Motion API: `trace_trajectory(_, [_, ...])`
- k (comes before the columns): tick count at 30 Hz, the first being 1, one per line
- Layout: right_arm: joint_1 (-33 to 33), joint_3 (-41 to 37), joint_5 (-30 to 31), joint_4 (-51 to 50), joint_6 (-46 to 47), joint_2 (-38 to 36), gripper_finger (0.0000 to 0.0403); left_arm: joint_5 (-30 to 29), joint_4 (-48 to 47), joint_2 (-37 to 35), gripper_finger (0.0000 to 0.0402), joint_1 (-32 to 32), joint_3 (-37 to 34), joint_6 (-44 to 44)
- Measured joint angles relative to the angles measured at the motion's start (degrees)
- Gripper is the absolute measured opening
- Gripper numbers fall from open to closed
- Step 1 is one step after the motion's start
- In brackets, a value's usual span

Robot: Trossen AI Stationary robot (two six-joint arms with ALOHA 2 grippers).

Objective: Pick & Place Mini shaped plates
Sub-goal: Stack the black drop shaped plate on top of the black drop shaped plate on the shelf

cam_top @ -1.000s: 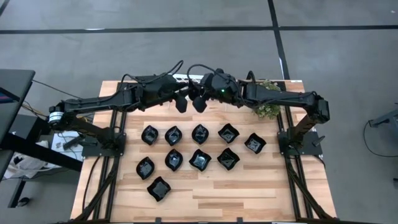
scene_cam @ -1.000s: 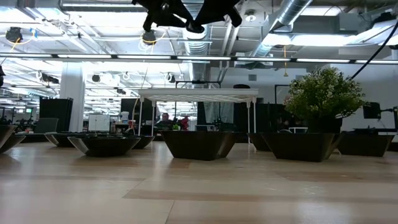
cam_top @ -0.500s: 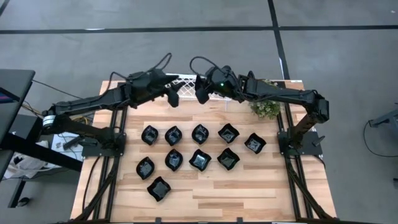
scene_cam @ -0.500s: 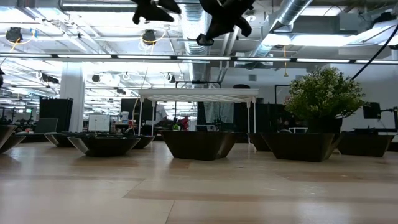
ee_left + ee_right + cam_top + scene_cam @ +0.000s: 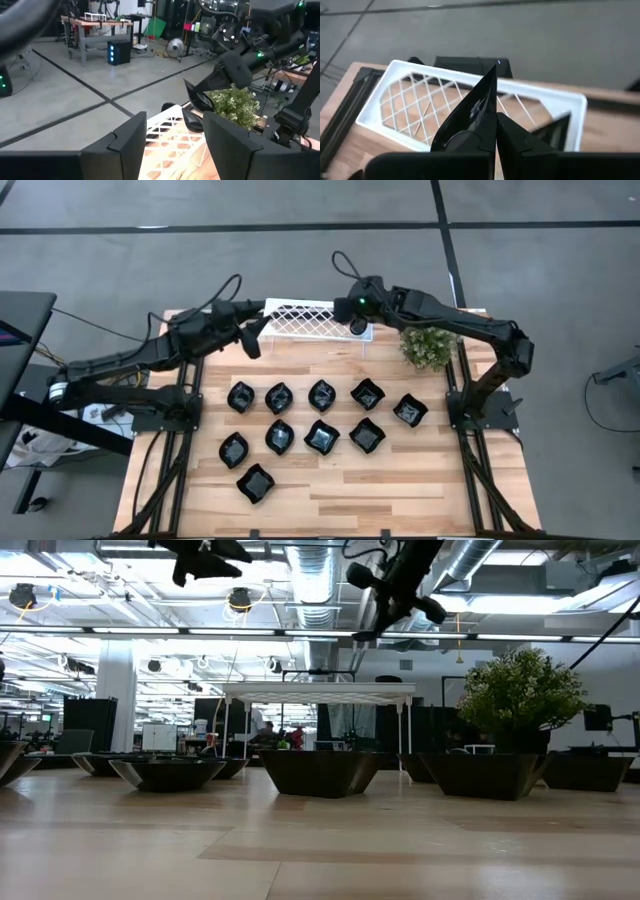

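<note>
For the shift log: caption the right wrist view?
Right gripper shut on a glossy black plate, held above the white lattice rack.

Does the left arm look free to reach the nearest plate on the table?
Probably yes: the left gripper is open and empty, with nothing between it and the leftmost back-row plate; the right gripper is over the white rack.

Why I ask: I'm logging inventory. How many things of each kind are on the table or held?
Glossy black mini plates on the wooden table: 10
Glossy black held plate in the right gripper: 1
White lattice rack: 1
Small green bushy plant: 1
Total: 13
</note>
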Motion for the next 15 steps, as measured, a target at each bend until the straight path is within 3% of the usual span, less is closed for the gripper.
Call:
trace_trajectory(6, [-0.59,0.0,-1.62,-4.96,8.72,-0.58,0.0,1.19,2.78,-1.61,0.0196,-0.05,-3.41,1.0])
trace_trajectory(15, [-0.88,0.0,-2.66,-12.36,20.52,-0.58,0.0,13.02,2.74,-2.47,0.0191,-0.11,-4.3,6.68])
